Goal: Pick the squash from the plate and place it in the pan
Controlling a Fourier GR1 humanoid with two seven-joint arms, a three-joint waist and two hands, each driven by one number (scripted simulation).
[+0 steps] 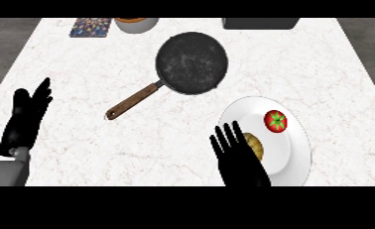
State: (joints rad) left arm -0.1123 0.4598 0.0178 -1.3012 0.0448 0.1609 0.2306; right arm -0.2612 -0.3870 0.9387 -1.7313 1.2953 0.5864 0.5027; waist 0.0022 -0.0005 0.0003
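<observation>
A tan squash (256, 145) lies on the white plate (293, 148) at the lower right, next to a red tomato (275, 121). My right hand (240, 162) hovers at the plate's left rim with fingers straight and spread, partly covering the squash's left side. The black pan (192, 63) with a brown wooden handle (134, 100) sits in the middle of the counter, with nothing in it. My left hand (26, 116) rests open at the left edge, fingers up.
At the counter's far edge are a colourful patterned block (92, 27), a grey bowl with orange contents (136, 23) and a dark box (261, 23). White marbled countertop stretches between the pan and my hands.
</observation>
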